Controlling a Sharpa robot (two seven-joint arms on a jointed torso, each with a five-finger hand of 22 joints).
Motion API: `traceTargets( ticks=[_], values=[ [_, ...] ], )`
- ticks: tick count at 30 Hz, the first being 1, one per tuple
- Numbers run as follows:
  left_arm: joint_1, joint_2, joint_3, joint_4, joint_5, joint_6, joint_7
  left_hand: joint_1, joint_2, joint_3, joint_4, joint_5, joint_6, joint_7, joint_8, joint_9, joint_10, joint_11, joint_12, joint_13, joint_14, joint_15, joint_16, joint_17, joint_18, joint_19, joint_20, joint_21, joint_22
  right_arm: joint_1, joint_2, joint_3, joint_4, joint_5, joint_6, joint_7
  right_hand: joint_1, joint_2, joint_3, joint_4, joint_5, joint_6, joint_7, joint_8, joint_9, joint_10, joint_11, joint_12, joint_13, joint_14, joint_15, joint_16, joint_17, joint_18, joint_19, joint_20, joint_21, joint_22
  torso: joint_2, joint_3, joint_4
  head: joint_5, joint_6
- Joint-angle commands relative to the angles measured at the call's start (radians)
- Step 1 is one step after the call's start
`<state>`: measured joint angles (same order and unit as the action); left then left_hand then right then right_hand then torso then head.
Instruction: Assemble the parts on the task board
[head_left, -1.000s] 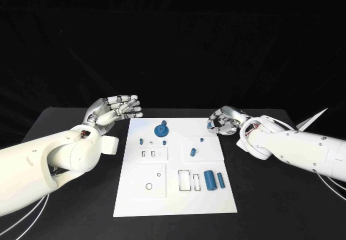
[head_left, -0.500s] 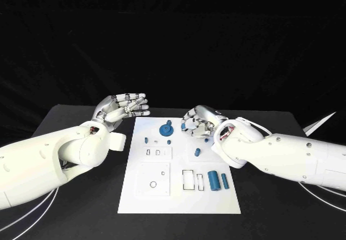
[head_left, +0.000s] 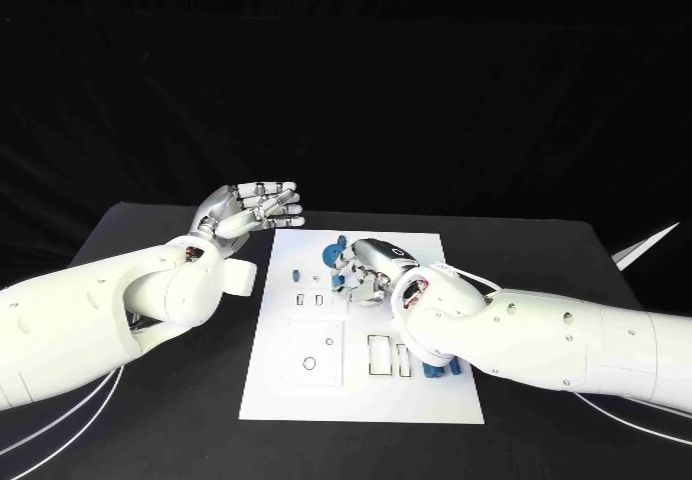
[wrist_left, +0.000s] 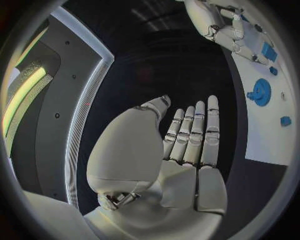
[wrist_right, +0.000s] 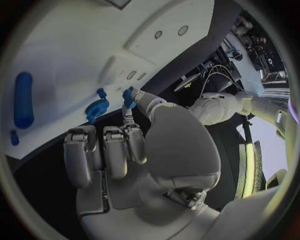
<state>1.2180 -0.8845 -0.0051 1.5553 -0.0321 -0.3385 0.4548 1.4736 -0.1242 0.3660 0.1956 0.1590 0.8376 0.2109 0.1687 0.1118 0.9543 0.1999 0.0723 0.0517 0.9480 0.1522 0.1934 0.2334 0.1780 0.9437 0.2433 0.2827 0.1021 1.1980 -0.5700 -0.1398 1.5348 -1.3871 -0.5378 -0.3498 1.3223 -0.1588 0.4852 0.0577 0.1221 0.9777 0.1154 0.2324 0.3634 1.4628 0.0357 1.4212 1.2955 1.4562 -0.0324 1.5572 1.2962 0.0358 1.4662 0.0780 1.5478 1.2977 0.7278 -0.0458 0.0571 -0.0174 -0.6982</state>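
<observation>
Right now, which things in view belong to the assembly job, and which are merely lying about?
Belong to the job:
task board
blue wheel-shaped part
large blue cylinder
small blue peg
right hand, over the board's far end, thumb on a small blue part

Lying about:
black table
left hand, raised beside the board, holding nothing

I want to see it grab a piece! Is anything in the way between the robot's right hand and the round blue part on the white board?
Nothing visible blocks it. The right hand is already over the task board, right at the round blue part, with a fingertip by a small blue piece.
</observation>
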Motion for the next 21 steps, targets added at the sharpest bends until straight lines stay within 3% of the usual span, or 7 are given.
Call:
traceTargets(
  ticks=[1,21],
  values=[
    [0.001,0.003,0.0,0.0,-0.001,0.004,0.0,-0.013,-0.015,0.018,-0.011,0.004,-0.008,0.033,0.008,0.014,-0.004,-0.002,-0.007,0.014,-0.012,0.0,0.0,0.016,0.002,0.006,-0.002,0.018,0.014,-0.01,0.011,0.0,-0.008,-0.011,0.013,-0.001,-0.019,0.043,0.066,-0.009,0.015,0.019,-0.006,0.078,0.065,-0.002,-0.006,-0.003,0.149,0.115,-0.004,0.014,0.275,-0.036,0.105,-0.009,0.023,0.273,0.001,0.0009,0.0018,0.003,-0.004],
    [0.001,0.004,0.0,-0.003,-0.001,0.004,0.0,-0.014,-0.014,0.018,-0.011,0.004,-0.007,0.033,0.008,0.014,-0.003,-0.003,-0.007,0.014,-0.012,0.0,0.0,0.017,0.002,0.006,-0.002,0.019,0.015,-0.038,0.054,-0.005,-0.032,-0.042,0.033,-0.019,-0.029,0.032,0.063,-0.011,0.014,0.014,-0.005,0.083,0.067,-0.001,-0.005,-0.003,0.15,0.115,-0.004,0.014,0.275,-0.036,0.105,-0.008,0.023,0.273,0.001,0.0013,0.0019,0.005,-0.014]
  ],
)
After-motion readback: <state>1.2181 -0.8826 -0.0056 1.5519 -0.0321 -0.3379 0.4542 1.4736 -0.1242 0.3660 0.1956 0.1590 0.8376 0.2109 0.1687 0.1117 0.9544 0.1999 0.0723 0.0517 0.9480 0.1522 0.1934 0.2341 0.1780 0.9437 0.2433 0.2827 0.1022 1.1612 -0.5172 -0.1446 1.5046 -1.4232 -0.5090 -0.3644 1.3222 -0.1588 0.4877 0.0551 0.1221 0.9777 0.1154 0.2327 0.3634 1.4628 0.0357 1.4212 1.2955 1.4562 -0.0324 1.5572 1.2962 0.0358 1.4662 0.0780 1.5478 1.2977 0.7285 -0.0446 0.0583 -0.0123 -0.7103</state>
